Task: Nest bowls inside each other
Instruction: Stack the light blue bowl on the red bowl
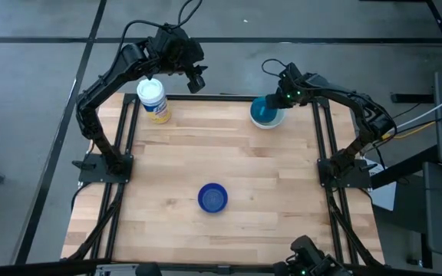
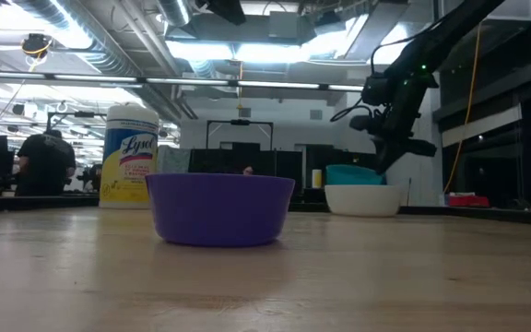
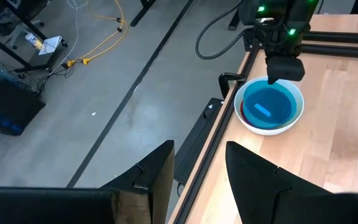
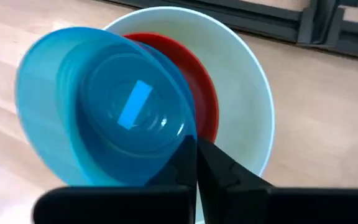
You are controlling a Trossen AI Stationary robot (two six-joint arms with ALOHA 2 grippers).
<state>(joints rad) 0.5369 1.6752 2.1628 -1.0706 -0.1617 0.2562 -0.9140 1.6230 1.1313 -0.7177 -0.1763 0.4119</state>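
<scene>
A teal bowl (image 4: 104,112) lies in a red bowl (image 4: 201,74), which lies in a white bowl (image 4: 247,81). This stack (image 1: 267,115) stands at the table's far right corner. My right gripper (image 4: 196,158) is shut on the teal bowl's rim. A dark blue bowl (image 1: 212,198) stands on its base alone, near the middle of the table's front. My left gripper (image 3: 199,168) hangs open, with nothing between its fingers, high above the far left edge (image 1: 196,80). My right gripper pinches the teal bowl's wall at the rim (image 4: 188,138), one finger inside the bowl and one outside. The fingers come steeply from above, slanting in from the far right. The teal bowl sits off-centre and tilted in the red bowl, its bottom still inside the stack.
A white-lidded jar with a yellow label (image 1: 153,100) stands at the far left corner, below my left arm. Black frame rails (image 1: 321,146) run along the table's sides. Bare wood lies between the stack and the dark blue bowl (image 2: 219,207).
</scene>
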